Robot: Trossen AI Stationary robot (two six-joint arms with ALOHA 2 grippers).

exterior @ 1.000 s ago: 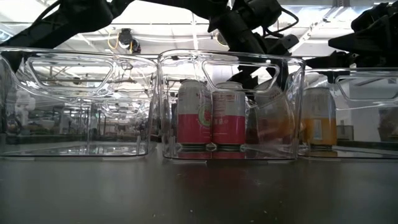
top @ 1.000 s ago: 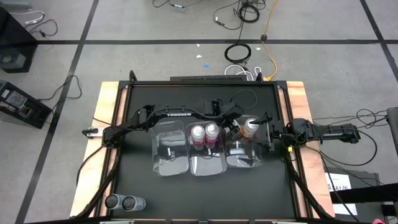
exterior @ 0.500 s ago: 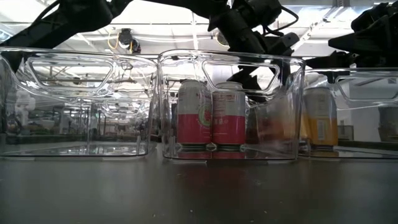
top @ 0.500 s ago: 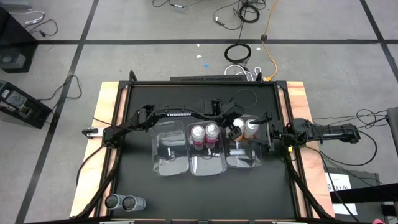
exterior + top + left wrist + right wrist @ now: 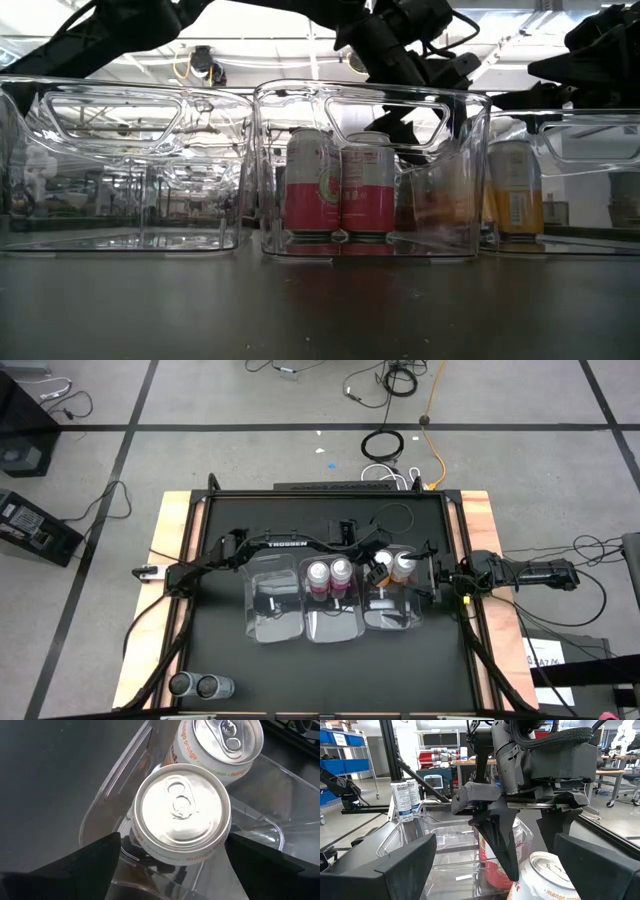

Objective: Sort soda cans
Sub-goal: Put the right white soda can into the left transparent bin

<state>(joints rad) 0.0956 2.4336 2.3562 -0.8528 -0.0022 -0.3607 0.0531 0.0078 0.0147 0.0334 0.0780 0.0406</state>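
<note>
Left gripper (image 5: 378, 567): reached across the table over the right-hand clear bin (image 5: 392, 622); its two dark fingers (image 5: 501, 840) are spread to either side of an orange can (image 5: 181, 813) and no clamping on it is seen.
Right gripper (image 5: 437, 574): parked just beside the right bin's outer edge, fingers spread wide, nothing held between them.
Orange cans: two are seen from the left wrist, both standing inside the right bin; the nearer one shows its silver top and pull tab between the left fingers, and the second orange can (image 5: 220, 745) is touching it or just beside it.
Red-pink cans (image 5: 341, 193): two are stood side by side in the far half of the middle bin (image 5: 300, 110), apparently touching each other.
Silver-grey cans (image 5: 196, 684): two are lined up together near the table's front left corner, well apart from the bins.
Left bin (image 5: 130, 110): no cans are held in it.
Table (image 5: 300, 670): a black surface with wooden side rails, on which the three bins are set in a row.
</note>
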